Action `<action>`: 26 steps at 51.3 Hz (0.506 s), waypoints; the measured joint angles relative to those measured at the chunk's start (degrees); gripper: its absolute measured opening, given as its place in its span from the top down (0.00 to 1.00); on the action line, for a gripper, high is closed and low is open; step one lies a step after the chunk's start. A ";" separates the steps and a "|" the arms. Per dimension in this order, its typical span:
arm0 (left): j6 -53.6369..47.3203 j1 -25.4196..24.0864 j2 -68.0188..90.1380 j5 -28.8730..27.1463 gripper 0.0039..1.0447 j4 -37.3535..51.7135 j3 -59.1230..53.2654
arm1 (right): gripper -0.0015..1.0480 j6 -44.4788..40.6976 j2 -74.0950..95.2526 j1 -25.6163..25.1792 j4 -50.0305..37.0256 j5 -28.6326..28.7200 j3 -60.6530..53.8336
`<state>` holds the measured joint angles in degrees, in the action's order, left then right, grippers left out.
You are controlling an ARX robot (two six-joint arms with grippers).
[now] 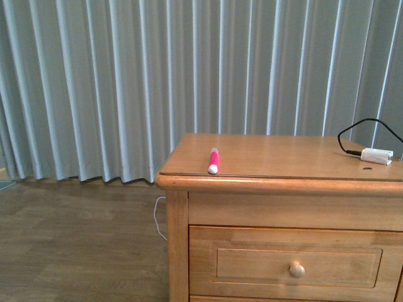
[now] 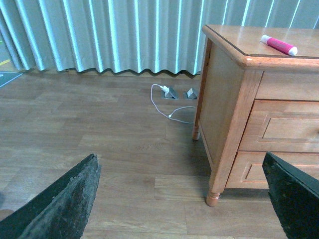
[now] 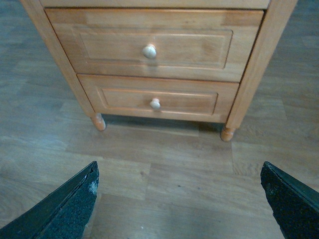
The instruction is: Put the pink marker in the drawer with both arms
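Observation:
The pink marker (image 1: 213,160) lies on the nightstand top near its front left corner, white end toward the front edge; it also shows in the left wrist view (image 2: 278,45). The taller drawer (image 1: 252,264) with its round knob (image 1: 296,270) is shut below the top; it shows in the right wrist view (image 3: 109,47) above the shallower drawer (image 3: 124,98). My left gripper (image 2: 182,191) is open and empty, low over the floor left of the nightstand. My right gripper (image 3: 179,191) is open and empty over the floor in front of the drawers. Neither arm shows in the front view.
A white plug (image 1: 376,155) with a black cable (image 1: 362,126) lies at the back right of the nightstand top (image 1: 283,157). A white cord (image 2: 164,102) and floor sockets (image 2: 172,92) lie by the curtain (image 1: 126,82). The floor is wood (image 3: 174,174).

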<state>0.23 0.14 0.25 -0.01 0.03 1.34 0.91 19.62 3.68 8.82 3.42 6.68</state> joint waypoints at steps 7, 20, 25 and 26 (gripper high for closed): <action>0.02 0.00 0.00 0.00 0.06 0.00 0.00 | 0.09 0.68 16.41 5.46 -16.00 -3.32 1.99; 0.02 0.00 0.00 0.00 0.06 0.00 0.00 | 0.09 4.11 65.90 14.49 -47.25 -10.56 17.03; 0.00 0.00 0.00 0.02 0.06 0.00 0.00 | 0.09 4.92 76.70 16.06 -48.61 -12.50 23.82; 0.00 0.00 0.00 0.00 0.06 0.00 0.00 | 0.09 5.22 78.84 16.39 -48.59 -12.96 25.57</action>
<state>0.23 0.14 0.25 -0.01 0.03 1.34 6.13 98.45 20.08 -39.77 -9.54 32.25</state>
